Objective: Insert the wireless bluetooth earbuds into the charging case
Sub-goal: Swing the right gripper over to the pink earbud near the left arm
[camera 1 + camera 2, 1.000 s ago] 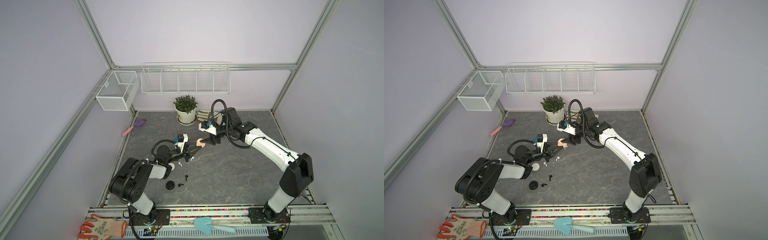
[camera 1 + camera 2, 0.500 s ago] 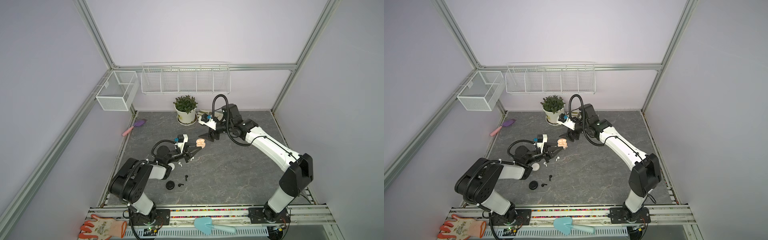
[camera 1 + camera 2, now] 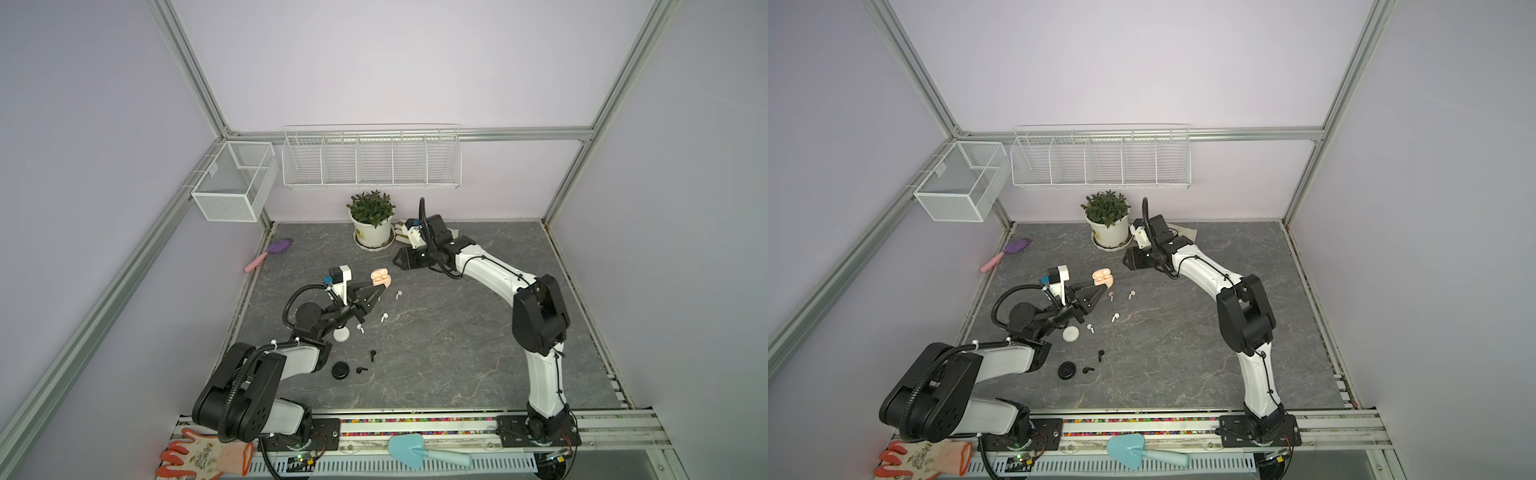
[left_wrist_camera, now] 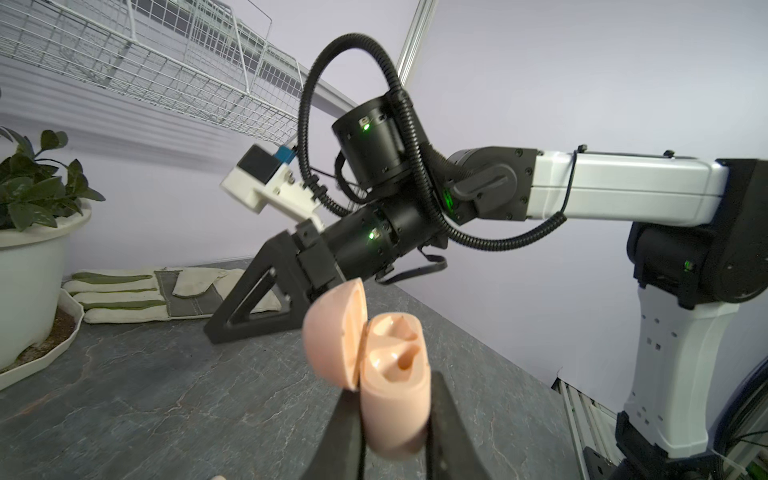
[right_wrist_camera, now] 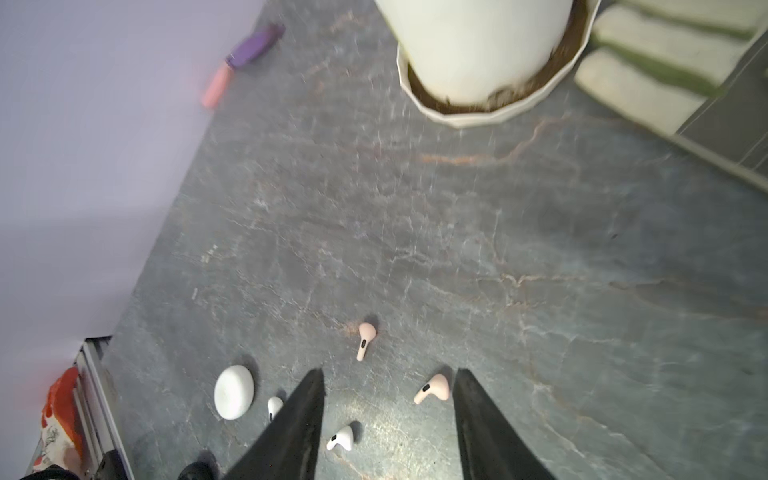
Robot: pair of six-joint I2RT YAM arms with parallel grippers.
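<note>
Left wrist view: two black fingers (image 4: 451, 436) of the left gripper (image 4: 392, 390) clamp the lower half of a peach-pink plastic charging case (image 4: 395, 365). Its hinged lid stands open and both moulded sockets are empty. Right wrist view: the fingers (image 5: 299, 424) of the right gripper (image 5: 389, 374) stand apart with nothing between them, over a grey stone-patterned tabletop (image 5: 457, 249). On the tabletop lie two pale pink stemmed earbuds (image 5: 365, 338) (image 5: 434, 388), two white stemmed earbuds (image 5: 343, 438) (image 5: 274, 405) and a round white puck-like case (image 5: 234, 397). In both top views the left arm lies folded low at the front left, with its wrist tilted upward so that the charging case is held clear of the tabletop, near the pink pair. The right arm rises from the front rail, bends at the elbow and reaches back and leftward, ending low beside a white plant pot (image 3: 372, 235). Only the top views show two black stemmed earbuds (image 3: 372, 354) (image 3: 361, 369) and the whole of a round black puck-like case (image 3: 340, 370), close to the left forearm. Only the left wrist view shows the sockets. One second earlier the right gripper's tips were at the held case; they are now well apart from it, withdrawn toward the pot. The left gripper and its case have moved to the left.
</note>
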